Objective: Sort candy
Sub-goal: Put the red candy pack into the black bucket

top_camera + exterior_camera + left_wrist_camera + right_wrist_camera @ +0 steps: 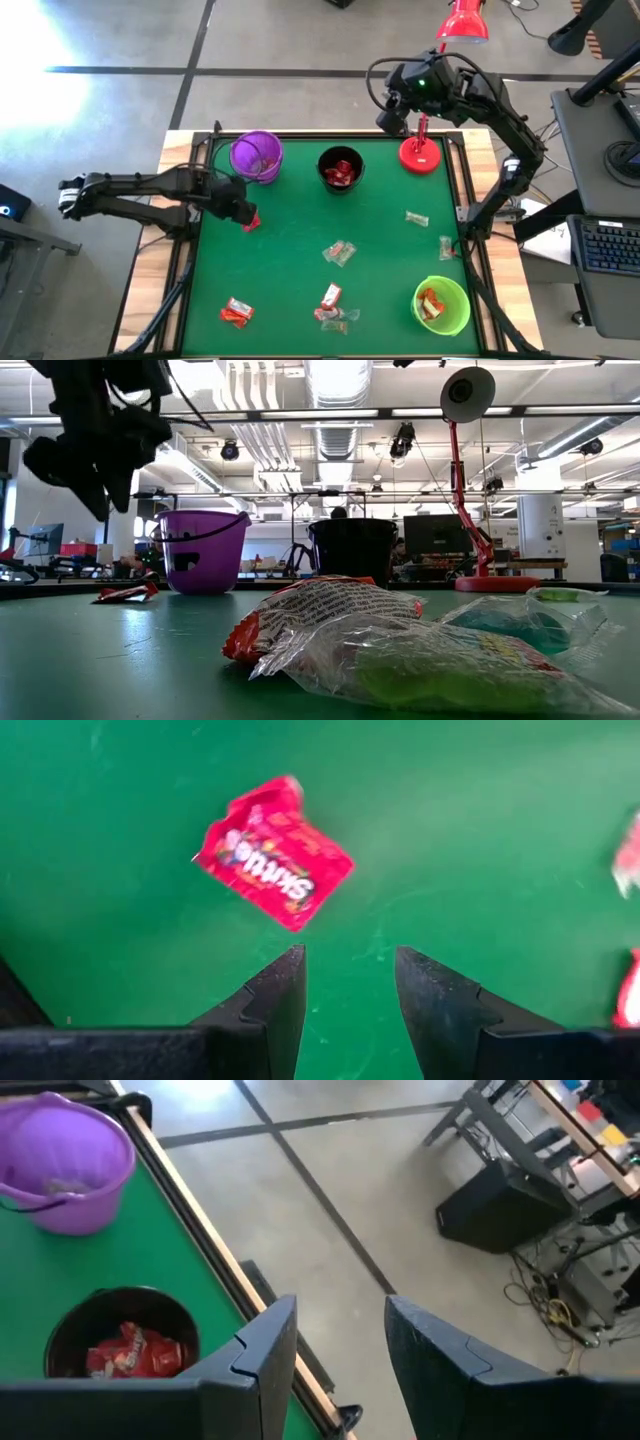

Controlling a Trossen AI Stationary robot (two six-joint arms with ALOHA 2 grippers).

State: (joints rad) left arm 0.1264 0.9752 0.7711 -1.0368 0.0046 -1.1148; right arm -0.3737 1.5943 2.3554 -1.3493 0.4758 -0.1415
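Left gripper (350,1005): jaws apart, nothing between them; hangs low over the mat's left side, just short of a red candy (272,853).
Red candy: lies flat on the mat (290,300), clear of the fingers, below the purple cup (256,156) in the high view.
Risk, grasp: the packet is flat and slick; fingers coming down on its edge would likely push it along the mat instead of pinching it.
Risk, aim: the packet sits off-centre ahead of the jaws, so a straight drop probably misses or catches a corner only.
Risk, cup: the purple cup stands close by; a careless lift of the arm could knock it.
Near clutter: two more red wrappers show at the edge of the left wrist view; nothing lies between jaws and packet.
Rest of candy: loose pieces mid-mat and near the front edge, pale ones toward the right side.
Cups: black cup (340,168) holds red packets; green cup (441,305) at front right holds orange-red ones.
Right gripper (335,1355): jaws apart, empty, raised past the mat's far edge near the black cup.
Far: red lamp (421,153) at the far right corner.
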